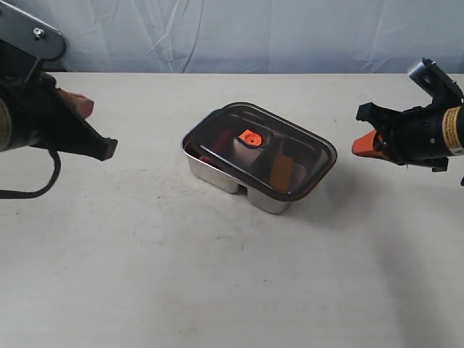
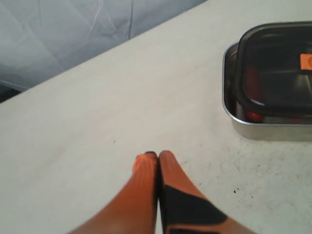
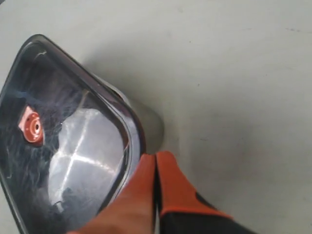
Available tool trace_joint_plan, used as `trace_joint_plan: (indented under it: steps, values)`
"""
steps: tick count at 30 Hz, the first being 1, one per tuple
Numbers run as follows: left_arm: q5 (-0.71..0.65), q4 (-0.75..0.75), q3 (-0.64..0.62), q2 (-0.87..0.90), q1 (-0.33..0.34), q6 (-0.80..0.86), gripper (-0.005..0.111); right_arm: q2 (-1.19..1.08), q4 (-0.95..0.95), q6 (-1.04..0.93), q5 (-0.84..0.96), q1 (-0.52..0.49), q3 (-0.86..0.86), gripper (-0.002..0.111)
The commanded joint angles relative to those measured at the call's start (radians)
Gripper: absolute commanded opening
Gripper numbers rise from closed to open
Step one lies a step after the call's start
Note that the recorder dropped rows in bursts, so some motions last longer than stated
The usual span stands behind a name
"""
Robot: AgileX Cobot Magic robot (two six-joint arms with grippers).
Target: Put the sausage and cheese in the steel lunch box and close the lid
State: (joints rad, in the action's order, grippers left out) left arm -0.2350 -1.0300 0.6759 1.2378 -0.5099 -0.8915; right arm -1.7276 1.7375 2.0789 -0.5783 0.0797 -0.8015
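Exterior view: the shiny rectangular two-compartment steel lunch box (image 1: 214,174) stands mid-counter (image 1: 217,283). The dark smoky translucent lid (image 1: 293,148) with its small orange valve (image 1: 250,138) lies on top of it. The lid looks shifted rather than square: the left wrist view shows the tray's rim bare along two sides, and the lid overhangs the steel at the corner nearest the right hand. I judge it resting there, not pressed home.

Through the lid a glossy red shape shows in one compartment, likely the toy sausage (image 2: 253,116). An orange-yellow blur in the other is probably the wedge of toy cheese (image 1: 283,172).

The lid should be stiff, light plastic with a slick top. Pinching its thin edge would be awkward, so nudging it by a long edge and then pressing down flat on either side of the valve seems better. The smooth steel box will likely skate on the counter unless its wall is braced.

The left hand (image 2: 157,155) hovers over bare counter well apart from the box, fingertips pressed together and empty. The right hand (image 3: 156,155) is likewise closed on nothing, its tips just beside the lid's corner; whether they touch it I cannot tell.
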Motion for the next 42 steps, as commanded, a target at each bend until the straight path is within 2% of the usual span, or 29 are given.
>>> trace_joint_plan:
  steps: [1,10,17,42]
  values:
    - [0.032,0.027,0.005,0.095,0.015,0.014,0.0,0.009,0.007,0.024,0.086,0.045,-0.003,-0.001]
    - [0.079,0.029,0.005,0.228,0.015,0.014,0.0,0.009,0.007,0.01,0.196,0.132,-0.003,-0.001]
    - [0.079,0.027,0.005,0.244,0.015,0.014,0.0,0.007,0.007,-0.005,0.276,0.141,-0.003,-0.001]
    - [0.083,0.016,0.005,0.242,0.015,0.014,0.0,-0.056,0.007,-0.013,0.211,0.144,-0.003,-0.001]
